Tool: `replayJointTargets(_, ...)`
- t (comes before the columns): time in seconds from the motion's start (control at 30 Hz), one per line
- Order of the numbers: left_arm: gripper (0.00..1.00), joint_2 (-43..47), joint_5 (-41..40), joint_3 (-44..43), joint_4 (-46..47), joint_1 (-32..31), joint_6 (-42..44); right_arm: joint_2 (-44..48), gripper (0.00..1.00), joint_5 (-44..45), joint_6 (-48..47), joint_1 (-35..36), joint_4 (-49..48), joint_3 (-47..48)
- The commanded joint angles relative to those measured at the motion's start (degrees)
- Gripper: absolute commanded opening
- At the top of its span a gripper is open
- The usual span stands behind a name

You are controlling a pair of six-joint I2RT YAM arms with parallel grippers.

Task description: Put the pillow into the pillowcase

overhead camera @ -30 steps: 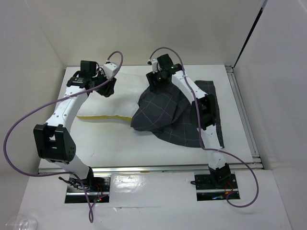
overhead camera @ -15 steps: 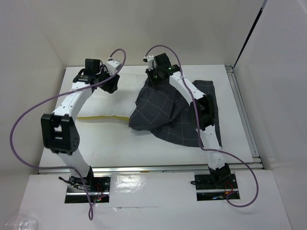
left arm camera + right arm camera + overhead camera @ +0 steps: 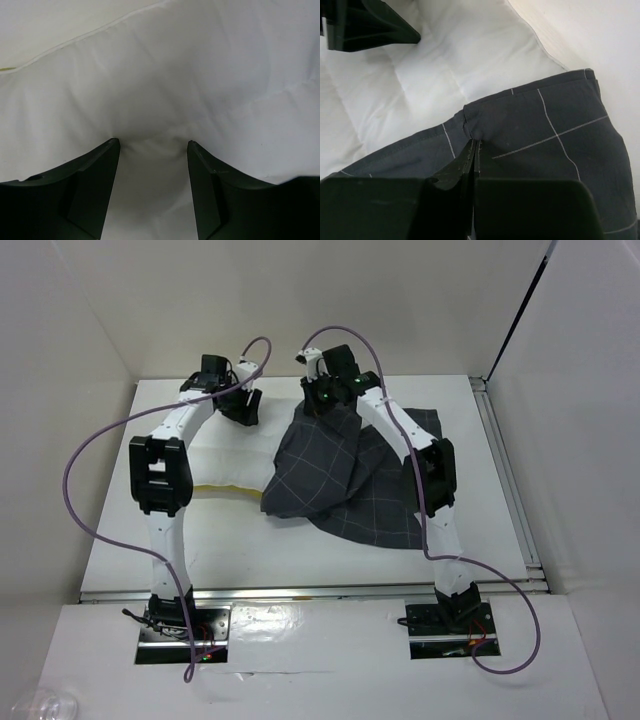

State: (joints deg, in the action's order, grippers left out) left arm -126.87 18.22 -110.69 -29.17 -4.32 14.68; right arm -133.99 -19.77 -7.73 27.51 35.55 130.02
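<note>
The white pillow point(image 3: 215, 455) lies on the left half of the table, a yellow band point(image 3: 225, 489) showing along its near edge. The dark checked pillowcase point(image 3: 330, 470) is spread to its right and overlaps the pillow's right end. My left gripper point(image 3: 245, 405) is at the pillow's far edge, open, with its fingertips pressed into the pillow point(image 3: 165, 75) and a soft pucker between them point(image 3: 153, 142). My right gripper point(image 3: 325, 405) is shut on a small fold at the hem of the pillowcase point(image 3: 540, 135), right where the hem crosses the pillow point(image 3: 445, 55).
White walls close in the table at the back and on both sides. A metal rail point(image 3: 500, 470) runs along the right edge. Purple cables loop above both arms. The left gripper's dark fingers point(image 3: 365, 25) show close by in the right wrist view.
The left arm has swung right along the pillow's far edge and its jaws have widened. The right gripper has shut on the pillowcase hem, and the case has shifted slightly left.
</note>
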Motion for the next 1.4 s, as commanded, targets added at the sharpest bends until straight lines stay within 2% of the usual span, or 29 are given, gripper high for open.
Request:
replayJointTargets(0.0, 0.69, -1.8, 0.4, -2.2, 0.3, -0.7, 0.4, 4.4, 0.0, -2.8, 1.5, 1.5, -1.1, -0.2)
replayJointTargets(0.03, 0.66, -2.3, 1.3, -2.2, -0.5, -0.7, 1.0, 4.4, 0.0, -2.8, 2.0, 1.5, -1.1, -0.2)
replayJointTargets(0.1, 0.52, -3.9, 1.9, -2.9, -2.8, -1.3, 1.6, 4.4, 0.0, -3.4, 2.0, 1.5, -1.1, 0.8)
replayJointTargets(0.17, 0.34, -4.6, 2.6, -2.9, -4.2, -1.3, 2.1, 3.7, 0.0, -3.4, 2.0, 1.5, -0.6, 1.8)
replayJointTargets(0.2, 0.19, -4.6, 3.1, -2.3, -4.8, -1.3, 2.1, 3.0, 0.0, -3.4, 2.0, 1.5, -0.6, 1.8)
replayJointTargets(0.27, 0.07, -4.6, 3.1, -1.0, -4.8, -1.9, 2.1, 2.2, 0.0, -3.4, 2.5, 1.5, 0.0, 3.2)
replayJointTargets(0.33, 0.0, -4.6, 3.1, 1.0, -4.8, -2.4, 2.1, 1.2, 0.0, -3.4, 2.5, 1.5, 0.0, 4.7)
replayJointTargets(0.43, 0.0, -3.4, 3.1, 3.2, -4.2, -2.5, 2.6, 1.2, 0.0, -3.4, 2.5, 1.5, 0.0, 5.2)
replayJointTargets(0.73, 0.0, 7.4, 19.8, 5.9, -5.5, -1.7, 7.2, 1.2, 0.0, -3.4, 2.5, 1.5, -0.6, 5.2)
replayJointTargets(0.8, 0.0, 7.4, 23.7, 2.1, -9.4, -1.7, 9.4, 1.2, 0.0, -2.8, 2.5, 1.5, -1.1, 5.2)
replayJointTargets(0.87, 0.0, 5.7, 26.7, -3.7, -18.7, -1.7, 11.4, 1.2, 0.0, -2.3, 2.5, 1.5, -1.1, 5.2)
replayJointTargets(0.93, 0.0, 5.1, 29.9, -5.3, -25.6, -1.7, 14.1, 1.2, 0.0, -2.3, 2.5, 1.5, -1.6, 4.7)
replayJointTargets(1.03, 0.0, 9.4, 30.7, 1.1, -27.4, -2.4, 17.6, 0.7, 0.0, -2.3, 2.5, 1.5, -1.6, 4.7)
replayJointTargets(1.17, 0.0, 13.5, 29.7, 8.5, -25.2, -2.9, 18.8, -1.1, 0.0, -3.6, 3.9, 1.5, -2.2, 6.6)
replayJointTargets(1.37, 0.0, 11.8, 30.2, 6.7, -24.3, -2.9, 15.7, -1.5, 0.0, -7.0, 4.7, 3.5, -1.5, 7.9)
